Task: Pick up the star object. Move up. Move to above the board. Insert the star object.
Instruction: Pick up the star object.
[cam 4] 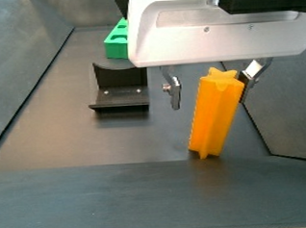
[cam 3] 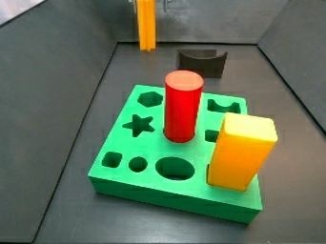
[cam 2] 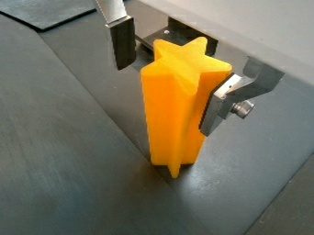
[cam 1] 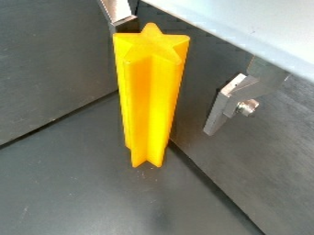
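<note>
The star object (cam 4: 213,111) stands upright on the dark floor near the far wall, well apart from the board (cam 3: 178,152) — the side view that shows the board has the prism at the back of the enclosure, past the small dark arch block (cam 3: 201,61). The gripper (cam 2: 174,78) is low over the prism's top with the jaws open: in both wrist views one silver finger (cam 2: 117,37) sits on one side of the star head and the other finger (cam 2: 225,99) on the opposite side, neither pad clearly pressing the orange faces, so nothing is gripped yet. Judgement on handling: the piece looks rigid, probably light moulded plastic, smooth and a bit glossy — likely slippery under flat pads. Tall and slim on a narrow foot, it could tip if one finger touches first. Best hold seems the upper part, pads closing across two opposing ridges or into opposing grooves, keeping the prism vertical for the star hole (cam 3: 140,123). On the board stand a red cylinder (cam 3: 182,105) and a yellow block (cam 3: 241,151); the star hole is open.
</note>
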